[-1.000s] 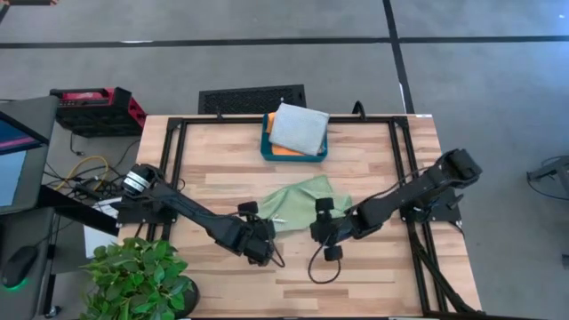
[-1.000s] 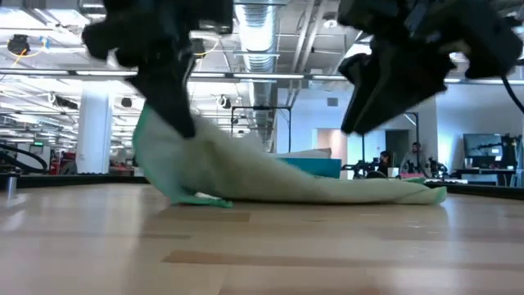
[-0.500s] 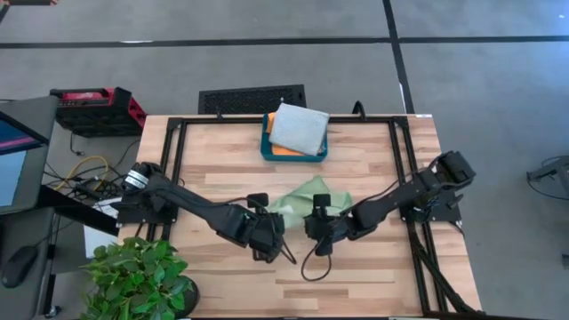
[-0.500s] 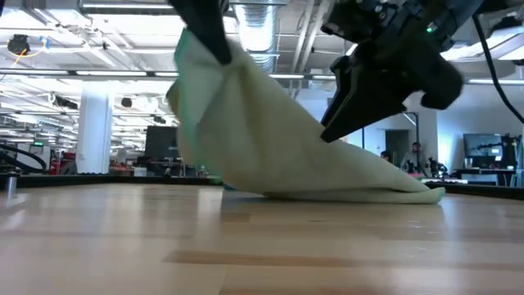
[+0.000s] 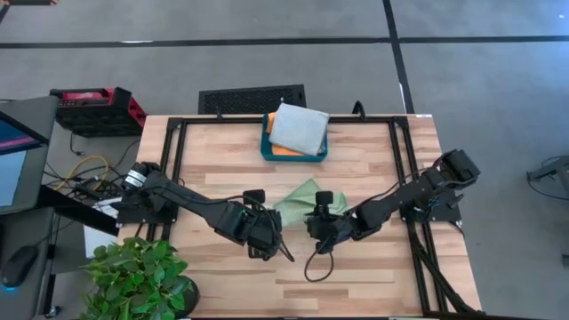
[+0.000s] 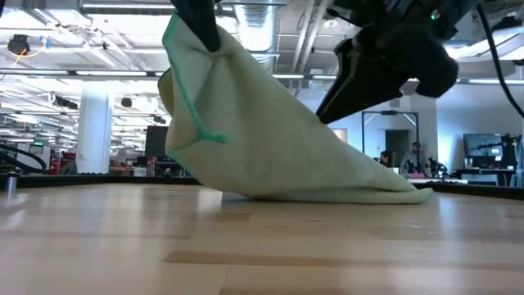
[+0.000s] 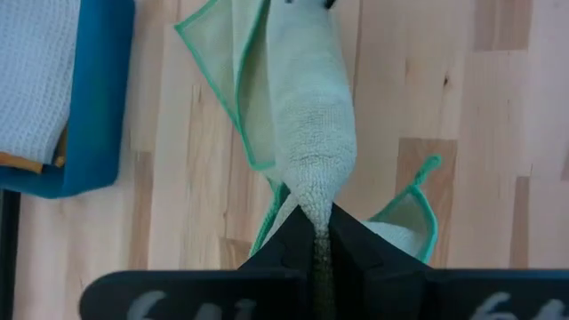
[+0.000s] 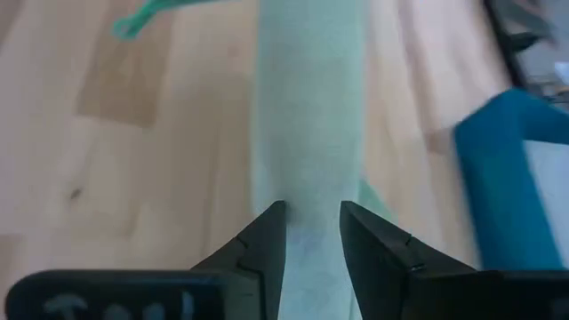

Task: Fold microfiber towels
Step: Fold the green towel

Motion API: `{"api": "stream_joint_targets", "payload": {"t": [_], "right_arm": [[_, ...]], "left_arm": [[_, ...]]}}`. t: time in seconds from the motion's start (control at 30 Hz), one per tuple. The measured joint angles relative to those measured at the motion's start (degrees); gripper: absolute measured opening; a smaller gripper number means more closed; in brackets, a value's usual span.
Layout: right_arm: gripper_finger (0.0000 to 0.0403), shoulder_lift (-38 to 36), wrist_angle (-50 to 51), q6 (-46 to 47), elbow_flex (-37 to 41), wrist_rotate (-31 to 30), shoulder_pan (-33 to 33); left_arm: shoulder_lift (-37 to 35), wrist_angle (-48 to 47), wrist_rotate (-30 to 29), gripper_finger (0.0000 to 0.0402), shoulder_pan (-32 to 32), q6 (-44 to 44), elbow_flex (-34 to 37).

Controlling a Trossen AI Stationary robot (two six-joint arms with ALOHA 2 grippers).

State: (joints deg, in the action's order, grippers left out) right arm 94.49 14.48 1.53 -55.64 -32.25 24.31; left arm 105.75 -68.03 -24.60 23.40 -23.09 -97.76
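The light green towel [image 5: 298, 197] is lifted above the desk [image 5: 373, 276] centre, clenched in the left tool [image 7: 320, 238]. A fold is straddled by the right tool [image 8: 313, 233]; its grip cannot be told.

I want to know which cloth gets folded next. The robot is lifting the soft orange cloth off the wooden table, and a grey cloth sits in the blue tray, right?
Not quite: the lifted cloth is the soft light green microfiber towel, not orange, as the low view shows. The folded pale grey towel does sit in the teal rectangular tray.
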Motion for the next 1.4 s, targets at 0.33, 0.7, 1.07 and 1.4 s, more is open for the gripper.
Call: {"api": "stream_joint_targets", "payload": {"t": [0.33,0.7,1.07,1.4], "right_arm": [[0.0137,1.84,-1.55,-0.57,0.0,2.66,-2.85],[0.0211,2.24,-2.17,-0.55,0.0,8.39,-3.71],[0.0249,2.24,-5.21,0.99,0.0,12.79,-3.85],[0.0249,2.24,-6.6,0.93,0.0,12.76,-4.21]], "left_arm": [[0.0,0.2,-0.02,0.0,0.0,0.37,0.02],[0.0,-0.23,0.02,0.0,-0.28,1.37,0.04],[0.0,-0.22,-0.07,0.0,-1.09,2.46,0.04],[0.0,-0.43,-1.65,0.0,-2.55,3.96,-0.08]]}}
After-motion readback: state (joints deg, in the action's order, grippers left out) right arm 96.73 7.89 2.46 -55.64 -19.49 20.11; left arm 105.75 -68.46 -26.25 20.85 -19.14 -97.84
